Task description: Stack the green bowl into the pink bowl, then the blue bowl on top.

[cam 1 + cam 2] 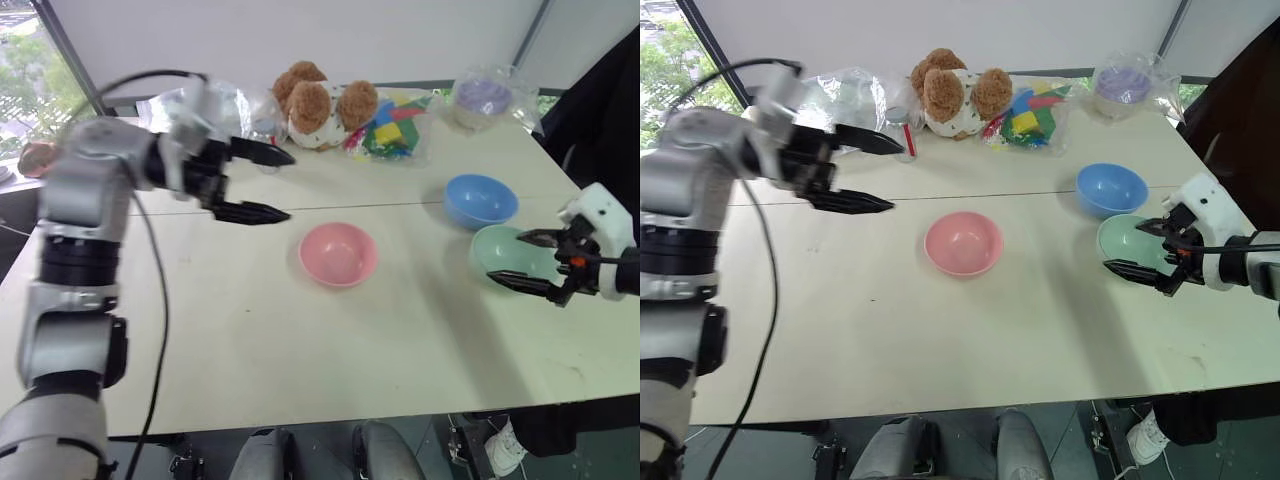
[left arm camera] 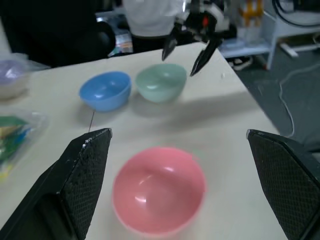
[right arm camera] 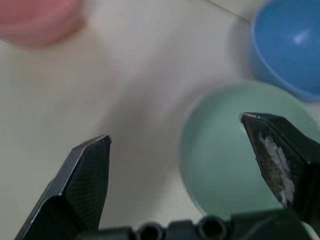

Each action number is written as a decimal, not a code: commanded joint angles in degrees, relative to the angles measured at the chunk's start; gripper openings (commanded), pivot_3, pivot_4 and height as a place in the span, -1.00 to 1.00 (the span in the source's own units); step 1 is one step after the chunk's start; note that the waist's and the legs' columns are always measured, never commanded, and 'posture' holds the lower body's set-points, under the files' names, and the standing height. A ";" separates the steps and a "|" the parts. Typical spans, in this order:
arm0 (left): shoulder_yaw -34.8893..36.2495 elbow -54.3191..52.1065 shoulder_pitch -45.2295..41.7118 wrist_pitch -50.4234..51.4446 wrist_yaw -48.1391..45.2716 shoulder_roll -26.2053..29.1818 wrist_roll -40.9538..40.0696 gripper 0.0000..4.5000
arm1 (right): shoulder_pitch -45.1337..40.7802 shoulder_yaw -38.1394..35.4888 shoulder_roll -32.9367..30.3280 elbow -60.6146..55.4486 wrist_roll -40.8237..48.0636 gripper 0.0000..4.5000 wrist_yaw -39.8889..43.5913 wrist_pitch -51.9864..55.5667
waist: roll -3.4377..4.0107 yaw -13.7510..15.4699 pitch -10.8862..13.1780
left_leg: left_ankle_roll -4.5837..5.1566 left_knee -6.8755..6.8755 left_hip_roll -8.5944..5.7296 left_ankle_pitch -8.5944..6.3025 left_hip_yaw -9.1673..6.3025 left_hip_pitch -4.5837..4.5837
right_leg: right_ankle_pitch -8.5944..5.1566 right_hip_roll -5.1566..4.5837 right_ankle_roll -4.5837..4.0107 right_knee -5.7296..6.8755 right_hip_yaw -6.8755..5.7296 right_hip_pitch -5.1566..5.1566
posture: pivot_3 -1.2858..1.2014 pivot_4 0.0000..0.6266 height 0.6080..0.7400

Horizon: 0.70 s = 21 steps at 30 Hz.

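We've got the green bowl point(image 1: 1128, 240) near the table's right edge, beside the blue bowl point(image 1: 1111, 188). Looks like light, slick, stiff plastic, so we'd pinch its rim. Right gripper point(image 1: 1145, 250) fingers wide around it; left gripper point(image 1: 872, 172) fingers wide, empty.

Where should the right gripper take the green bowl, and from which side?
Probably by the rim on the green bowl's front side, nearest us. It sits upright with thin, open walls, so one finger can go inside and one outside. The open right gripper is already beside it there. The blue bowl crowds the far side; the side towards the pink bowl is free but farther off.
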 commanded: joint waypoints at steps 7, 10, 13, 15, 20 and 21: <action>11.32 -6.09 8.27 12.55 5.34 7.33 -10.88 0.98 | -7.67 12.89 0.34 11.16 -10.23 1.00 3.41 -8.59 | -0.04 0.29 0.02 | -0.01 0.07 -0.05 0.02 -0.02 -0.04 | 0.00 -0.03 0.00 0.02 -0.02 0.01 | 0.03 -0.52 1.00; 14.18 -7.86 11.46 14.90 7.44 8.40 -13.46 0.98 | -11.08 17.34 0.95 15.73 -14.37 1.00 4.43 -11.36 | -0.04 0.17 0.02 | -0.08 0.02 -0.04 0.06 -0.02 -0.04 | 0.00 -0.02 0.00 0.02 -0.01 -0.02 | 0.03 -0.52 1.00; 15.69 -9.20 13.71 15.56 8.96 9.07 -14.97 1.00 | -14.20 19.79 2.25 18.85 -16.17 0.60 5.97 -12.86 | -0.04 0.13 0.02 | -0.09 0.01 -0.03 0.06 -0.02 -0.03 | -0.01 -0.02 0.00 0.03 0.00 -0.03 | 0.03 -0.52 1.00; 16.24 -10.12 14.43 15.72 10.02 9.15 -15.94 1.00 | -15.51 20.38 3.07 20.06 -16.59 0.15 7.15 -13.40 | -0.04 0.14 0.02 | -0.09 0.02 -0.03 0.06 -0.01 -0.03 | -0.01 -0.03 0.00 0.03 0.00 -0.02 | 0.03 -0.52 1.00; 16.83 -11.21 15.71 15.38 11.49 9.85 -17.04 1.00 | -17.30 21.05 4.03 21.57 -17.92 -0.98 8.63 -14.76 | -0.04 0.25 0.02 | -0.20 0.01 -0.04 0.13 0.00 -0.03 | 0.00 -0.06 0.00 0.02 0.00 -0.02 | 0.03 -0.52 1.00; 17.00 -11.24 15.82 15.44 11.71 10.04 -17.35 1.00 | -17.33 20.86 3.80 21.26 -18.06 -0.98 9.01 -15.26 | -0.04 0.23 0.02 | -0.20 0.01 -0.04 0.13 0.00 -0.03 | 0.00 -0.05 0.00 0.02 0.00 -0.02 | 0.03 -0.52 1.00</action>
